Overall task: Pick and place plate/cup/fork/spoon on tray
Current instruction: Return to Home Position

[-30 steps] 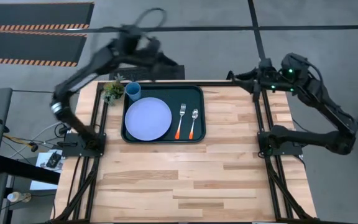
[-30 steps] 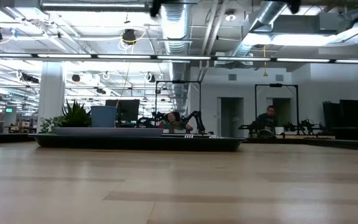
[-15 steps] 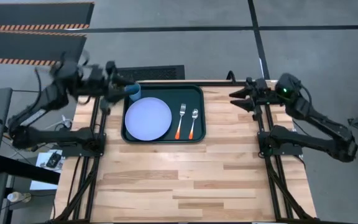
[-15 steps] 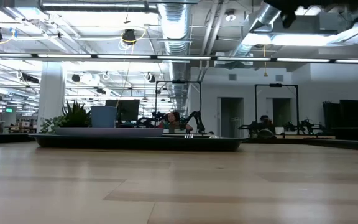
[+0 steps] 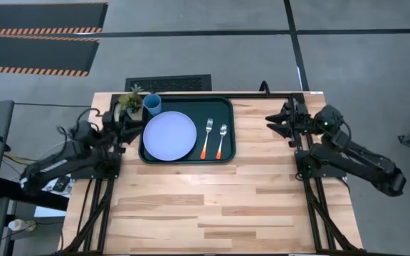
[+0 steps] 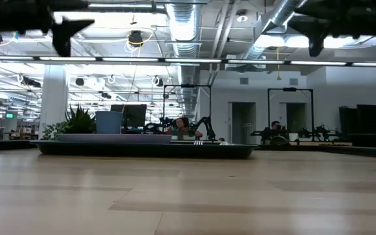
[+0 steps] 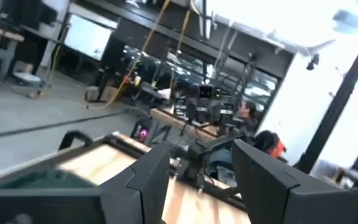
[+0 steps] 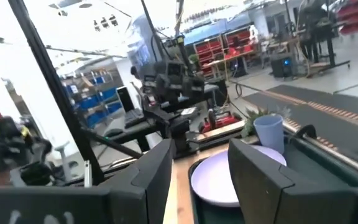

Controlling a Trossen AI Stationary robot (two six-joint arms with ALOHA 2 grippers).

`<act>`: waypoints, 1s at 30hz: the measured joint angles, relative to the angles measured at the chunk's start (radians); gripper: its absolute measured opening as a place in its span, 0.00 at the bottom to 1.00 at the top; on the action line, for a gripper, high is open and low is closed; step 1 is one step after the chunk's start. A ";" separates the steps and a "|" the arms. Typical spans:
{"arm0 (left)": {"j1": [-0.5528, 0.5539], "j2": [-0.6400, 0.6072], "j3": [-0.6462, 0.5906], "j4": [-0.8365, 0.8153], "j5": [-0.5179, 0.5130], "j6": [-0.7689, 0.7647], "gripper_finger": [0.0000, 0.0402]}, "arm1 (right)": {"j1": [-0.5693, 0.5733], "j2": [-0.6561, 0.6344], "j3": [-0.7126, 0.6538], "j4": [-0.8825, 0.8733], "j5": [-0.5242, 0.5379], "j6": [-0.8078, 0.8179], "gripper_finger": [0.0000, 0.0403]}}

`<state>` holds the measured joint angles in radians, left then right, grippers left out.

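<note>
Tray (image 5: 216, 107) sat on the bench (image 5: 212, 199) against the far edge, nearer the far left corner. All four items lay on it.
- Plate (image 5: 169, 136): filled the tray's left half.
- Cup (image 5: 152, 104): upright in the tray's far left corner, just beside the plate's rim.
- Fork (image 5: 206, 138) and spoon (image 5: 221, 140): side by side right of the plate, fork nearer it. Heads toward the far edge, orange handles toward the near edge. Apart from each other.
- Small plant (image 5: 129, 102): on the bench off the tray, just beside the cup.

Left arm (image 5: 70, 160) was folded low at the left edge. The left jaws hung near the tray's left rim, released; the fingers (image 7: 142, 186) stood apart with nothing between them. Right arm (image 5: 354, 156) was folded at the right edge. The right jaws were well apart from the tray, likewise released and empty.

Judged placing done, with the arms close to rest.

Handling, as judged:
- Plate: stiff, smooth, probably slick. Lies flat, so take it by the rim.
- Cup: light, rigid. Pinch across the wall at the lip.
- Fork and spoon: thin and hard, flat on the tray, little to get under. Pinch across the orange handle near its middle; the metal ends look likelier to slip.
</note>
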<state>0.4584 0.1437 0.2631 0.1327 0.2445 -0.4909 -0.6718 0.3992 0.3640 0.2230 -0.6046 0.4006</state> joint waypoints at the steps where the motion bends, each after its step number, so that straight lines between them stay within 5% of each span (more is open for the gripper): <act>1: 0.000 -0.045 -0.039 0.001 -0.014 -0.018 0.40 | 0.004 -0.018 -0.027 0.018 0.003 0.014 0.45; 4: -0.001 -0.144 -0.139 0.030 -0.068 -0.059 0.40 | 0.010 -0.089 -0.104 0.085 0.015 0.056 0.45; 9: -0.027 -0.115 -0.249 0.077 -0.113 -0.099 0.40 | 0.038 -0.208 -0.235 0.168 0.036 0.116 0.45; 17: -0.185 -0.116 -0.252 0.024 -0.299 -0.063 0.40 | 0.182 -0.399 -0.355 0.122 0.091 0.086 0.45; 25: -0.336 -0.120 -0.252 0.023 -0.483 -0.029 0.40 | 0.373 -0.385 -0.356 0.086 0.239 -0.069 0.45; 30: -0.343 -0.120 -0.249 0.005 -0.467 -0.042 0.40 | 0.411 -0.386 -0.356 0.083 0.247 -0.103 0.45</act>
<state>0.1158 0.0238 0.0139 0.1379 -0.2227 -0.5331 -0.2611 0.0129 0.0078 0.3056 -0.3576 0.2977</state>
